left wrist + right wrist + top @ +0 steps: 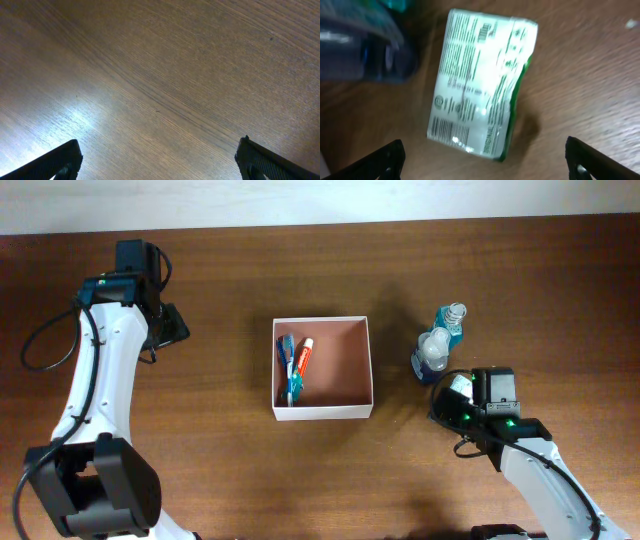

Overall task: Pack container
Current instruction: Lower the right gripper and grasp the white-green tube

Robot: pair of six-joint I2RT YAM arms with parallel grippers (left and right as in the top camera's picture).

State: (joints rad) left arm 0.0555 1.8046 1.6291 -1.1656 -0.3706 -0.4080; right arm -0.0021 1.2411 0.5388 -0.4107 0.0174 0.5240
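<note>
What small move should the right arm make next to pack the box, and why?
Probably lower the right gripper onto the green-and-white wrapped rectangular packet and close. Its jaws stand open above the packet, which lies on the wooden table outside the white square cardboard container.

overhead view: the container [322, 321] sits mid-table [220, 480]. the right half of its floor is bare and open from above, while a toothbrush [286, 362] and a small tube [304, 357] crowd its left wall. bare wood lies between the container and either arm. to its right, a teal bottle [450, 332] and a blue bottle [430, 355] cluster just beyond the right tool [482, 162]. wrist views: its spread jaws flank a packet [482, 85], with the blue bottle close on the packet's left. the left tool [160, 165], jaws wide, has only bare wood beneath.
</note>
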